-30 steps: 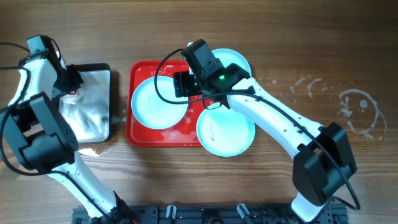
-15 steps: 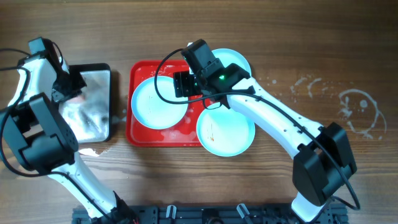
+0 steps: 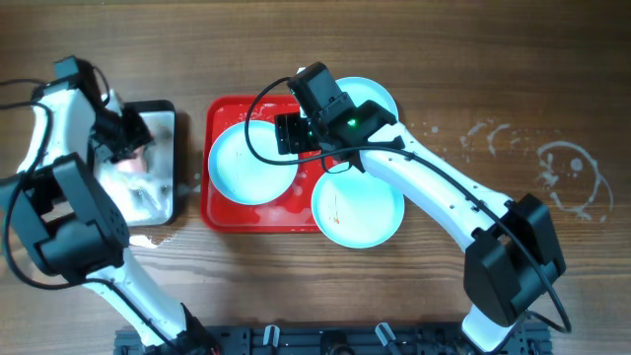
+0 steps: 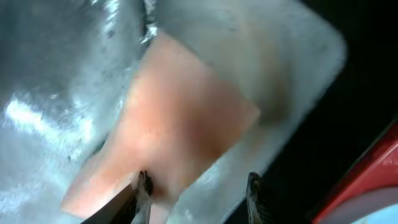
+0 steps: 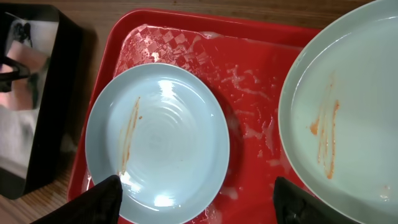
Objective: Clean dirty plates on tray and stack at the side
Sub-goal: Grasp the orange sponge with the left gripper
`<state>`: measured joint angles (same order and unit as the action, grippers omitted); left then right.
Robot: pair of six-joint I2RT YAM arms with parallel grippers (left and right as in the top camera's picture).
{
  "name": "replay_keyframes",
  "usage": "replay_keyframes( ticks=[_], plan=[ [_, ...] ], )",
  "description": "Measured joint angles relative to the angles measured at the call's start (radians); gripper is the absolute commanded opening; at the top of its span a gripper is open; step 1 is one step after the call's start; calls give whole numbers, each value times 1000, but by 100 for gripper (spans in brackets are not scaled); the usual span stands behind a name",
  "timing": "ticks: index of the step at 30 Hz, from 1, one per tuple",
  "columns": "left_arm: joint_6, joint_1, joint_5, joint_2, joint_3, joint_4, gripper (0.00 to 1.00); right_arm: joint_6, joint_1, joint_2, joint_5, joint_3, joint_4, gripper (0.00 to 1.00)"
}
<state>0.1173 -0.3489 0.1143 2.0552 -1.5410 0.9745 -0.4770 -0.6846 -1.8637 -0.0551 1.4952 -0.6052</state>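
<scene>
- Your left gripper (image 4: 198, 188) hangs low over the metal tray (image 3: 166, 110). Its fingers (image 4: 143, 193) are parted and clamp nothing.
- A pinkish-orange sponge (image 4: 180, 124) lies flat on that tray's wet floor, directly under the left gripper. 1 finger overlaps the sponge's edge, and the other stands clear of it.
- Your right gripper (image 5: 198, 186) hovers above the red tray (image 3: 212, 212). Its fingers (image 5: 109, 199) are spread wide with nothing between them.
- 3 plates are in view, all close to the right gripper and well apart from the left one.
- The left plate (image 3: 251, 163) lies flat on the red tray, below the right gripper and a little to its left. In the right wrist view this plate (image 5: 158, 140) fills most of the span between the 2 fingers. It carries a thin orange streak near the rim that faces the metal tray.
- The near plate (image 3: 360, 207) lies to the right of the right gripper and closer to the base. It overlaps the red tray's corner, and the rest of it is over the table (image 3: 513, 59). It shows a faint orange smear.
- The far plate (image 3: 380, 99) sits just to the right of the right gripper and is mostly hidden by the arm (image 3: 424, 187). You cannot tell from here whether it rests on the red tray's rim or beside it.
- The red tray's bare floor (image 5: 249, 81), under the right gripper, is wet with whitish streaks.
- The metal tray stands just beside the red tray, to the left of the right gripper.
</scene>
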Motion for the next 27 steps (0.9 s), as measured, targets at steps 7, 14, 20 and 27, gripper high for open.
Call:
replay_keyframes(
  ticks=[7, 14, 20, 27],
  plan=[
    [0, 143, -183, 0, 0, -37, 50, 0, 0, 0, 0, 0, -22, 79],
    [2, 150, -270, 0, 0, -40, 54, 0, 0, 0, 0, 0, -30, 79],
    [30, 152, -290, 0, 0, -75, 47, 0, 0, 0, 0, 0, -29, 79],
    [43, 167, -335, 0, 0, -127, 41, 0, 0, 0, 0, 0, -30, 79]
  ],
)
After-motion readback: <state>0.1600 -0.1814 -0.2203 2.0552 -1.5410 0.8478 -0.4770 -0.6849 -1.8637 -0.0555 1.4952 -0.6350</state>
